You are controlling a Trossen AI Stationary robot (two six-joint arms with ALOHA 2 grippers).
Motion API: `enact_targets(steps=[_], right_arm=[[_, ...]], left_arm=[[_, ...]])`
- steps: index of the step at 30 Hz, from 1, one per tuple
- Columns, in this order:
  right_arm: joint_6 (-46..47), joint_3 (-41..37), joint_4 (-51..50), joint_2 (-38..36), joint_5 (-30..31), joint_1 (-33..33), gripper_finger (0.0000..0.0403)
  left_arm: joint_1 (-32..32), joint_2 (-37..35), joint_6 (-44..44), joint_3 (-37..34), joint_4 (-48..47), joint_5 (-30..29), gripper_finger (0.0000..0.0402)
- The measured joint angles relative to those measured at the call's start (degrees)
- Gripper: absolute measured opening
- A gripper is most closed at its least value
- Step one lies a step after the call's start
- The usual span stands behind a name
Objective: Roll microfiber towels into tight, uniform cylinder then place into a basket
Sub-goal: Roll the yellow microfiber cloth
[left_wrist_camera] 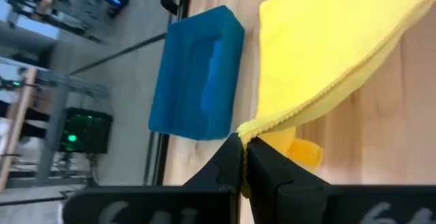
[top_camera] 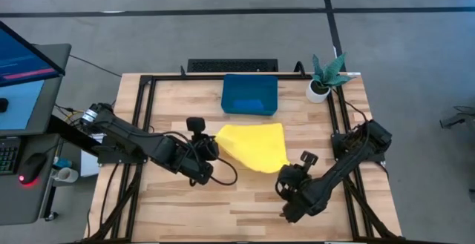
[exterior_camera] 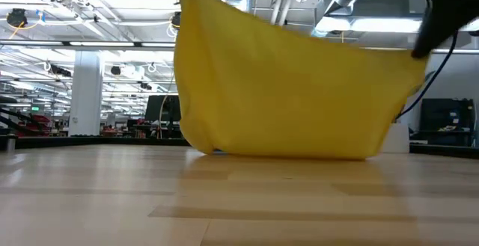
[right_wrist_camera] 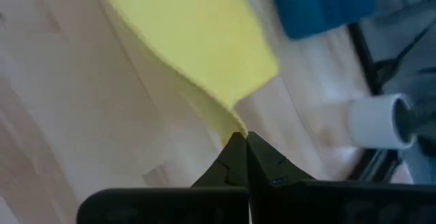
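A bright yellow microfiber towel (top_camera: 254, 146) hangs spread between my two grippers at the table's middle. In the low view the yellow towel (exterior_camera: 292, 89) sags like a hammock, and its lower edge (exterior_camera: 284, 153) seems to rest on the wood. My left gripper (top_camera: 216, 150) is shut on the towel's left corner. My right gripper (top_camera: 286, 171) is shut on its near right corner, lower than the left one. The dark teal basket (top_camera: 250, 94) stands beyond the towel toward the far edge, with a brighter blue mass (left_wrist_camera: 213, 74) inside it. My left gripper pinches a corner of the towel's hemmed edge (left_wrist_camera: 251, 126) between its two fingertips, slanting down from the table's left. The hem runs away from the fingers, drawn fairly straight, and the cloth hangs below it. My right gripper pinches a pointed corner of the towel (right_wrist_camera: 235, 127) at its fingertips, slanting down from the table's near right. The cloth spreads away from the corner and hangs between the two grippers, lifted at this end.
A small white pot with a green plant (top_camera: 324, 78) stands at the far right corner, right of the basket. A black frame (top_camera: 141, 125) borders the tabletop. Bare wood (top_camera: 223, 207) lies near the front edge. A desk with a monitor (top_camera: 22, 73) stands off the table's left.
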Motion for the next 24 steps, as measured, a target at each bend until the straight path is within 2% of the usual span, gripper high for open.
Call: enact_targets(steps=[3, 6, 12, 14, 17, 20, 24], right_arm=[[-0.3, 4.5, -4.3, 0.0, 2.4, 0.3, 0.0006], [-5.9, 7.4, -4.2, -0.9, 4.1, 0.4, 0.0007], [-11.4, 11.3, -4.1, -4.5, 9.5, -0.9, 0.0003], [-12.0, 11.6, -4.2, -6.4, 11.5, -1.3, 0.0004], [-12.2, 12.1, -4.2, -9.9, 14.5, -1.4, 0.0003], [-12.2, 12.2, -4.2, -13.4, 18.0, -1.5, 0.0002], [-12.8, 12.2, -4.0, -16.8, 22.4, -1.9, 0.0002]], left_arm=[[0.3, 0.0, -2.1, 4.4, -6.7, 2.6, 0.0000], [0.3, -0.1, -6.1, 9.6, -14.6, 4.6, 0.0000], [0.3, -0.2, -12.5, 17.5, -24.1, 5.7, 0.0000], [0.3, -0.2, -10.5, 18.4, -25.1, 8.2, 0.0000], [0.3, -0.3, -5.7, 18.5, -25.0, 15.0, 0.0000], [0.3, -0.5, -5.6, 18.5, -25.0, 21.4, 0.0000], [0.3, -0.5, -5.4, 16.9, -24.9, 25.2, 0.0000]])
